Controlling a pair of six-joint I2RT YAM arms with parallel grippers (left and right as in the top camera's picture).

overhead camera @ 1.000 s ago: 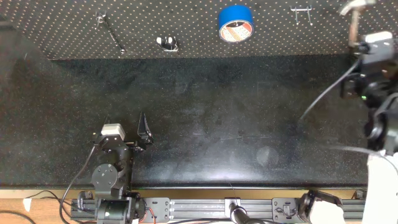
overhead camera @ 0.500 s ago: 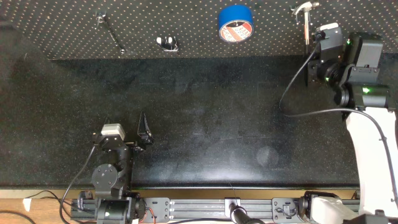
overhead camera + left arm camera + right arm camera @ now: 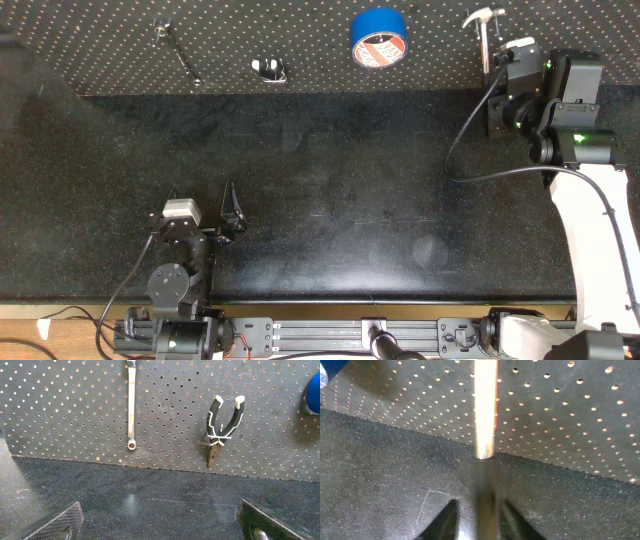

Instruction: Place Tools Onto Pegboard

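Note:
A hammer (image 3: 486, 28) with a metal head and pale wooden handle stands upright against the pegboard (image 3: 300, 25) at the far right, its head up where two small hooks were. My right gripper (image 3: 499, 66) is shut on its dark lower grip; in the right wrist view the hammer handle (image 3: 485, 415) rises between the fingers of the right gripper (image 3: 483, 512). A wrench (image 3: 177, 52), pliers (image 3: 268, 68) and a blue tape roll (image 3: 378, 38) hang on the board. My left gripper (image 3: 232, 208) rests open near the table's front left, holding nothing.
The black table mat (image 3: 350, 180) spreads between the arms and the board. From the left wrist view the wrench (image 3: 131, 405) and pliers (image 3: 222, 427) hang side by side, the tape roll (image 3: 314, 392) at the edge.
The right arm has swung left and in toward the pegboard with the hammer, bringing its head over the spot where the two hooks showed. The left arm has not moved.

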